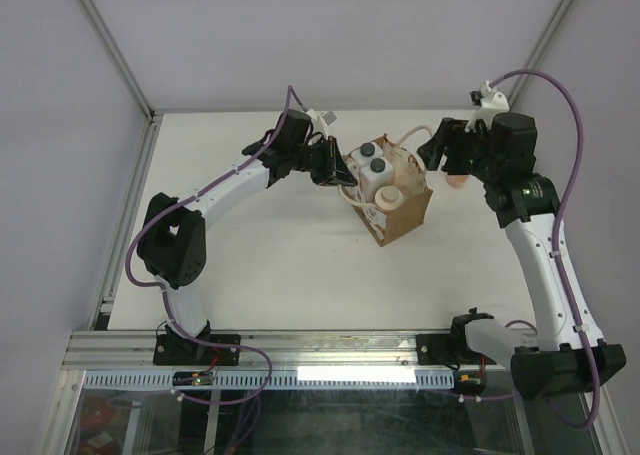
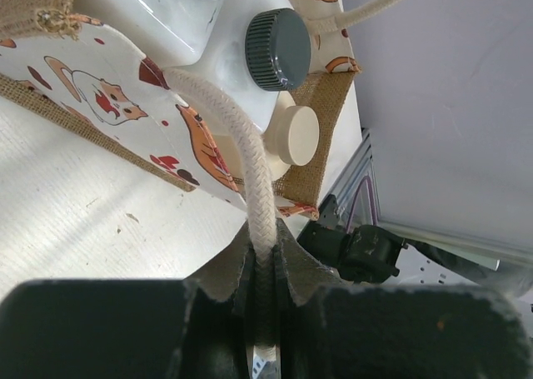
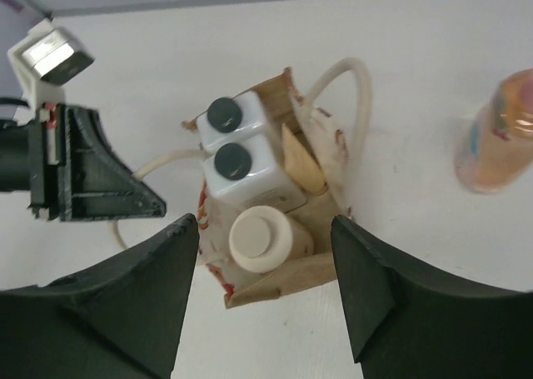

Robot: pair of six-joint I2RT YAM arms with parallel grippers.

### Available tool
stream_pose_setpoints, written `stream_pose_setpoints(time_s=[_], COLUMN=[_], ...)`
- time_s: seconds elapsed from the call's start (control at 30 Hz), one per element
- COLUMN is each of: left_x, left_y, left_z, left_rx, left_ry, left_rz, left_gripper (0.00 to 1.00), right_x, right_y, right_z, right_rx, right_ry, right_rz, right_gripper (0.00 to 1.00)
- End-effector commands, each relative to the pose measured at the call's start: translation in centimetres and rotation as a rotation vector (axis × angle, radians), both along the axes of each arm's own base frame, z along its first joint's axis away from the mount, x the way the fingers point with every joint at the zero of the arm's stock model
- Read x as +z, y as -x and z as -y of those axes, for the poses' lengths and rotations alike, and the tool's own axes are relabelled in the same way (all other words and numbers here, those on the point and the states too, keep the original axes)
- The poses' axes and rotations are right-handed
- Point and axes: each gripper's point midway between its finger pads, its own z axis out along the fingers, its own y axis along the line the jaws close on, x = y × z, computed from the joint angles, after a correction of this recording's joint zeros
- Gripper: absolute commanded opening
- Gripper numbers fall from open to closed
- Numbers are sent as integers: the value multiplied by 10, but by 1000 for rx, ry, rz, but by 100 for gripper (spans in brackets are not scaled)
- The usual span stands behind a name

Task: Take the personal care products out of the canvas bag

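Pinching the cream rope loop handle (image 2: 250, 171), the left claw (image 2: 265, 266) is pressed together on the cord and steadies the small boxy brown canvas bag (image 3: 279, 289), with its red-and-white print, on the white desk (image 3: 466, 312). The right claw (image 3: 262, 229) hangs above the bag's open mouth, jaws spread wide and nothing between them.

Three personal care products stand inside the bag. Two white squarish bottles with dark ribbed caps (image 3: 250, 187) sit side by side and touching. A cream bottle with a round cream cap (image 3: 260, 239) is packed against them at one end. The slim peach-orange bottle (image 3: 498, 133) is outside, on the desk well apart from the bag. It is blurred, so I cannot tell whether it stands or lies.

I judge the task about three quarters done, and the step in hand to be the approach for the peach-orange bottle. It is the one still outside the bag and looks the likely target. The next move calls for a descent beside the bag that clears its rim. Then comes a close on the peach-orange bottle, with the left claw's hold on the handle steadying the bag.
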Motion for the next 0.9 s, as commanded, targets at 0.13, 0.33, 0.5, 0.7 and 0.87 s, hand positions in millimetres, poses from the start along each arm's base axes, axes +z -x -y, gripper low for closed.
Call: stream_pose_setpoints(time_s=[0.13, 0.33, 0.5, 0.7, 0.87], left_x=[11, 18, 16, 16, 14], left_y=[-3, -3, -2, -3, -3], left_z=[-3, -2, -1, 1, 2], left_rx=[33, 39, 35, 30, 27], left_ry=[37, 53, 53, 57, 55], left_rz=[20, 30, 22, 18, 17], left_gripper=[0, 0, 0, 0, 0], right_x=[-41, -81, -108, -127, -138], right_y=[0, -22, -36, -52, -60], right_z=[-60, -55, -45, -45, -43], right_rx=[238, 219, 199, 189, 192], right_ry=[24, 102, 155, 150, 160], right_rz=[-135, -242, -276, -299, -302], right_gripper=[65, 59, 57, 42, 42])
